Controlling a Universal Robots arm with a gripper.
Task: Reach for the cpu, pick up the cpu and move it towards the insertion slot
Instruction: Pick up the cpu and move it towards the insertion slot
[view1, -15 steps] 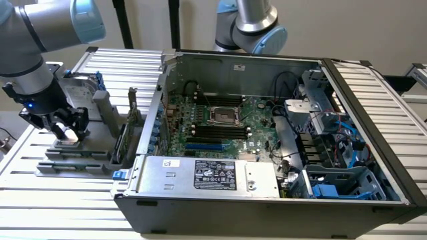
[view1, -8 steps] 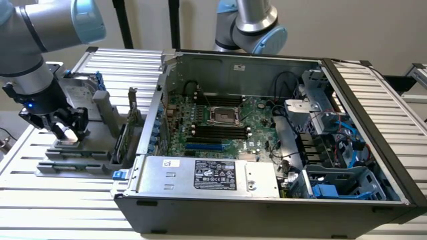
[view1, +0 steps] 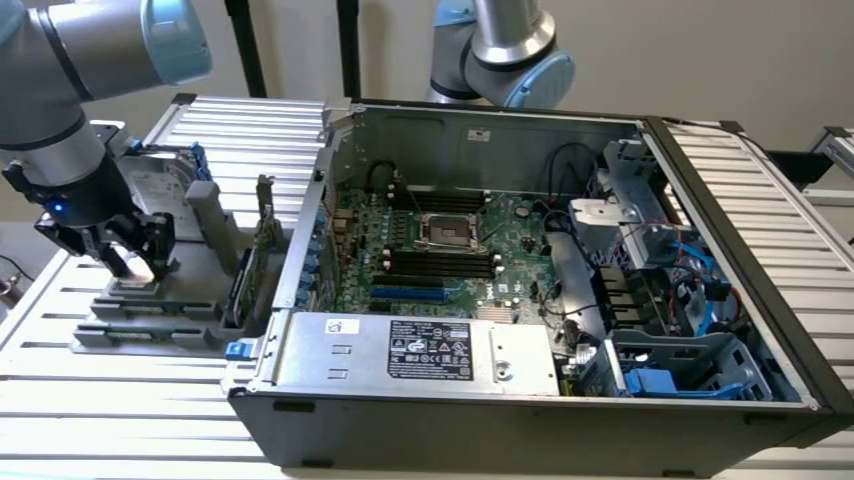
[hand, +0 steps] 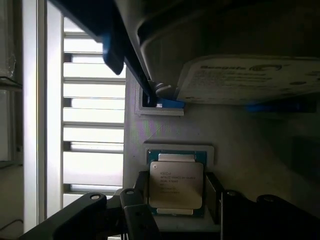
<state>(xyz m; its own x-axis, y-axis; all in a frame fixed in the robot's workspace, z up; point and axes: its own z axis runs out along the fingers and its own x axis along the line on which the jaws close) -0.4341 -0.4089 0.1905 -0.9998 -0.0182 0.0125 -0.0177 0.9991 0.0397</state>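
From my seat the nearest thing is the gripper, down low outside the computer case and bracketing the cpu on two opposite edges. Whether it has actually closed on the chip or only straddles it, I cannot tell. The cpu lies flat, lid up, seated in its pocket on the grey fixture, directly under the gripper, so any approach here is straight down with no sideways offset that I can see. The chip is close to square, with no long axis worth speaking of. Its silvery lid carries several lines of small print that I cannot make out. Just past it on the same fixture, also outside the case, stands the hard drive; its white label reads Seagate as far as I can judge, with blue rails at its edge. The fixture sits on the slatted white table, beside the case on the exterior view's left. The insertion slot is inside the case, on the green board just above the black memory slots, well apart from the cpu with the case's side wall between them. The power supply at the case's front edge has a dark label with print too fine to read.
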